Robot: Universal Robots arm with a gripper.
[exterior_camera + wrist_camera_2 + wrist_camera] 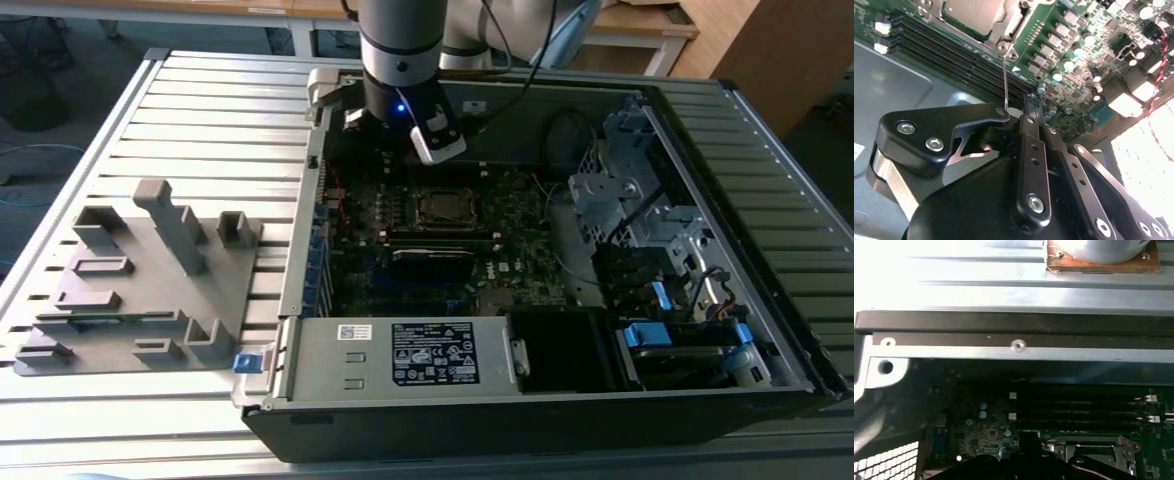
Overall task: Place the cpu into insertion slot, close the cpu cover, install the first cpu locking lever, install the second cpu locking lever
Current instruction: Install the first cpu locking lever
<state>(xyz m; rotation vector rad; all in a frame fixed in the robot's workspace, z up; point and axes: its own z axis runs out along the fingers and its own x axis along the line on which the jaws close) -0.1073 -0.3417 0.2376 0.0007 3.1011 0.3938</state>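
Second wrist view: claw point(1031, 100) fingers pressed together, nothing seen between them. Thin locking lever point(1006, 75) just beside tip, contact unclear. Its long axis runs straight ahead from claw. Beyond lever's far end: cpu point(971, 12) seated, cpu cover point(1004, 22) apparently down over it.

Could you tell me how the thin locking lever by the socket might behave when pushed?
The locking lever looks like thin wire, so it probably flexes and springs. Smooth and round, it may slip off the gripper. One end meets the insertion slot, so it likely pivots there.
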